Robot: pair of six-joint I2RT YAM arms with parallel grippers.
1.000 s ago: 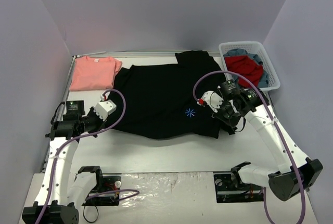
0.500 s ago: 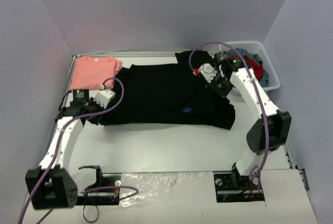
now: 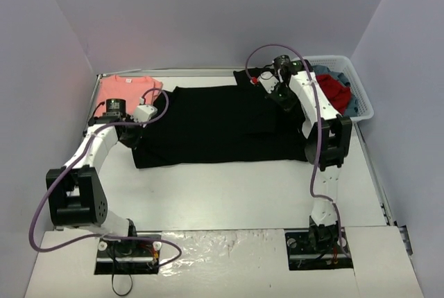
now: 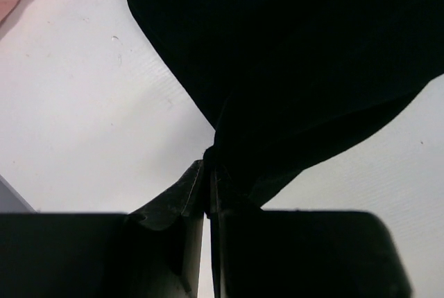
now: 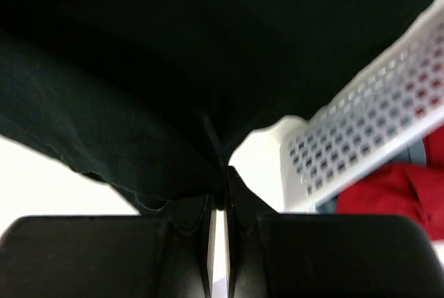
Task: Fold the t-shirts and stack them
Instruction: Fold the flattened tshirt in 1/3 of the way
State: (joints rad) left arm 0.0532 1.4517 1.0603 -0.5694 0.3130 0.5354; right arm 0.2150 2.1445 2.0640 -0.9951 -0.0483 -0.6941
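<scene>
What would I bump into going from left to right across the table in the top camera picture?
pink t-shirt → black t-shirt → white basket with a red cloth inside. The two hands are left out because they sit over the shirts.

White table (image 3: pixel 229 187) with black tee (image 3: pixel 215 125), pink tee (image 3: pixel 119 91), probably basket (image 3: pixel 363 90)

The left hand (image 4: pixel 209 173) and right hand (image 5: pixel 220 177) have folded the black t-shirt (image 3: pixel 222 121) rearward onto itself.

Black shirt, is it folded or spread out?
Partly folded: the black shirt lies doubled over, an upper layer's edge showing, left gripper and right gripper pinching it.
</scene>
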